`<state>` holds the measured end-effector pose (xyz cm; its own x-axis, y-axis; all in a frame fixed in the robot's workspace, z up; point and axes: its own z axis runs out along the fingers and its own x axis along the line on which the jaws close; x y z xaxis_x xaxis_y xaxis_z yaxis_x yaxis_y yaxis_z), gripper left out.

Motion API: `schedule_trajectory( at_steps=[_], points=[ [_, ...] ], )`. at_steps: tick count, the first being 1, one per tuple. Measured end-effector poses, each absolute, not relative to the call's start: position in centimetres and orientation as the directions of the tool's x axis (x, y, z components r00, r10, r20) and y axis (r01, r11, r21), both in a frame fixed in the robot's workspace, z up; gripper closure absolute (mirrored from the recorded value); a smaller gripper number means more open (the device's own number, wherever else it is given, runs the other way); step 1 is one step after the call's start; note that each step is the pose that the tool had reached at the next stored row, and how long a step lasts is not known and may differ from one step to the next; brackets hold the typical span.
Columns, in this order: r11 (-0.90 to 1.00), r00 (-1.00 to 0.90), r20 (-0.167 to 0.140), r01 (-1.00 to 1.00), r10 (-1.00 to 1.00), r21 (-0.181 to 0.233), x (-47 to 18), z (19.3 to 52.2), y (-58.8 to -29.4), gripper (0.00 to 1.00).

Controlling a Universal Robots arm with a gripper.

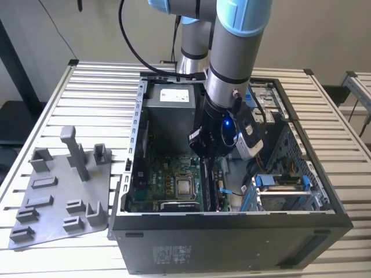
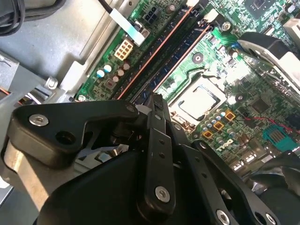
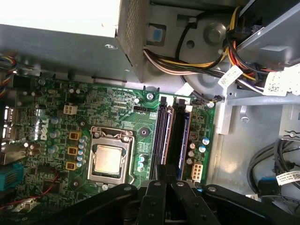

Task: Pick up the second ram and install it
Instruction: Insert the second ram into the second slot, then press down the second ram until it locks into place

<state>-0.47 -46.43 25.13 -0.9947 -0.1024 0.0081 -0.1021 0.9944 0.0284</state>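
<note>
Exterior view, from its left to its right, as you left the bench.

- Grey moulded tray (image 1: 58, 194) lay on the slatted table (image 1: 93, 92) at the exterior view's left, just beside the open computer case (image 1: 232, 243). Its near corner was just inside the frame edge.
- Inside the case, the CPU socket (image 1: 184, 186) sat uncovered on the motherboard (image 1: 159, 185).
- The arm (image 1: 232, 58) reached down into the case just right of the socket. Its wrist body hid the fingertips in the exterior view.
- In both wrist views the gripper (image 2: 157, 99) (image 3: 165, 171) had its fingers clenched together into one narrow tip, with nothing seen between them. The tip stood over the end of the memory slots. Contact with the stick below was hidden by the gripper body.
- The second ram (image 2: 183, 55) (image 3: 172, 133) stood edge-up in its slot beside the socket, in line with that tip. Its latches were too dark to judge.
- Blue drive-bay clips (image 1: 278, 180) sat at the case's right, partly behind the frame rail.
</note>
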Motion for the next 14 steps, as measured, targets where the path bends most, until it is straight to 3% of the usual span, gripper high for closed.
schedule_trajectory(
  at_steps=[14],
  points=[
    [0.994,-0.995,0.008,-0.102,-0.102,0.026,-0.47,25.11,-46.43,0.89]
  ],
)
